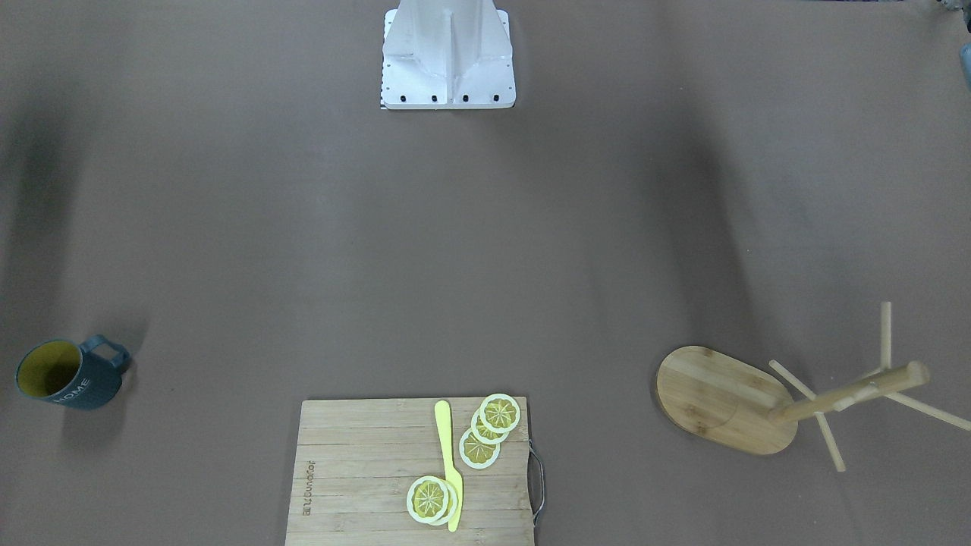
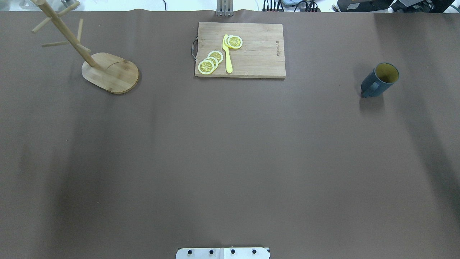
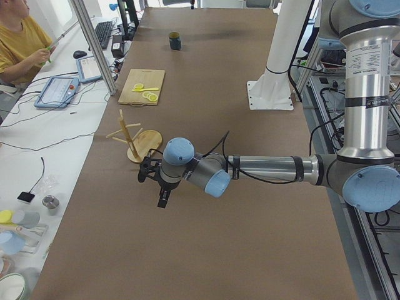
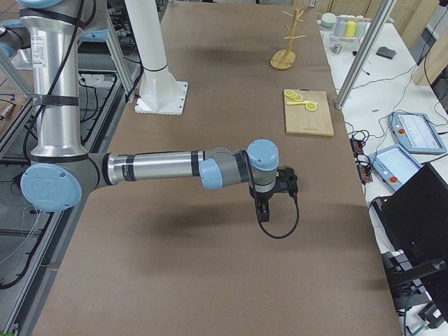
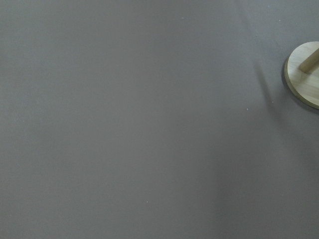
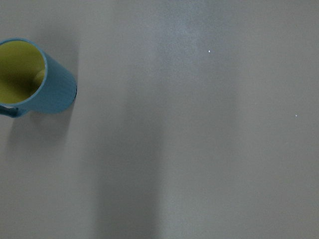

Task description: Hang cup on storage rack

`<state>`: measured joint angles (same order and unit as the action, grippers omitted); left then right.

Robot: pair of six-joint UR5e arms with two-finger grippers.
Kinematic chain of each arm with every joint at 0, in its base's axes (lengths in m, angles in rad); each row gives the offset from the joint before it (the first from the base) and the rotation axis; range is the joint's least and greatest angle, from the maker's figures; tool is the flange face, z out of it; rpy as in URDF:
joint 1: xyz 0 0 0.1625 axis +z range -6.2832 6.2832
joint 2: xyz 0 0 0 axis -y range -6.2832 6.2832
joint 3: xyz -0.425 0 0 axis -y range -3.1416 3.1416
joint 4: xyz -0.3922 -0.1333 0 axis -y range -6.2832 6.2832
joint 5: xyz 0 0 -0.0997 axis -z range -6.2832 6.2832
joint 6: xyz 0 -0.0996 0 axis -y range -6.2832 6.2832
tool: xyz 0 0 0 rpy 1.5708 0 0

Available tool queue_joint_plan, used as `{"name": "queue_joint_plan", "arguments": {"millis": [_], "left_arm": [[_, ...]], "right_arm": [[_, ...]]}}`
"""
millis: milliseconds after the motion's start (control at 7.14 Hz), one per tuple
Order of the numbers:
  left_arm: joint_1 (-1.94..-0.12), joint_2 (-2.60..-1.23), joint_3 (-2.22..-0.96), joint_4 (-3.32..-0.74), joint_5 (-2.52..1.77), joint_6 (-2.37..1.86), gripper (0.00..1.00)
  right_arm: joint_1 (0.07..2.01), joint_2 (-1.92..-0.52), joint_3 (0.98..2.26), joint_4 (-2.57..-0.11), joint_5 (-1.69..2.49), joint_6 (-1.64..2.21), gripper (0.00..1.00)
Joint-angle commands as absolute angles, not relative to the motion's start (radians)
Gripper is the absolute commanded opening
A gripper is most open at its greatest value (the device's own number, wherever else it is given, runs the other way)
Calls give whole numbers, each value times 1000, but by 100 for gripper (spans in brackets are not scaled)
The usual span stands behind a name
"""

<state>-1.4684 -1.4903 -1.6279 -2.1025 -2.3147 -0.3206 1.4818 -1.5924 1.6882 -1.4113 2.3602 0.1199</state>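
Around the cutting board (image 2: 251,54)
I see the storage rack (image 2: 115,73) well left of it, the cup (image 2: 379,80) well right, slices (image 2: 210,62) and a knife (image 2: 228,57) on it.

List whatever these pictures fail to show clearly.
Left gripper: only in the left side view, too small to tell open or shut.
Right gripper: same, in the right side view.
Cup: handle cut by the right wrist view's edge.
Rack: pegs cut off by the left wrist view's edge.
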Motion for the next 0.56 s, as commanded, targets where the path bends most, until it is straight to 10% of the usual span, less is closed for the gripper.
{"name": "queue_joint_plan", "arguments": {"millis": [0,420], "left_arm": [[-1468,-1489,-1618,-2105,-2315,-321,98],[-1468,-1491,-1620,-2103,-2318,-322,98]], "right_arm": [[1482,-1600,1697,-1411,2367,121,100],[1482,-1615,1706,-1402,2364,124,100]]}}
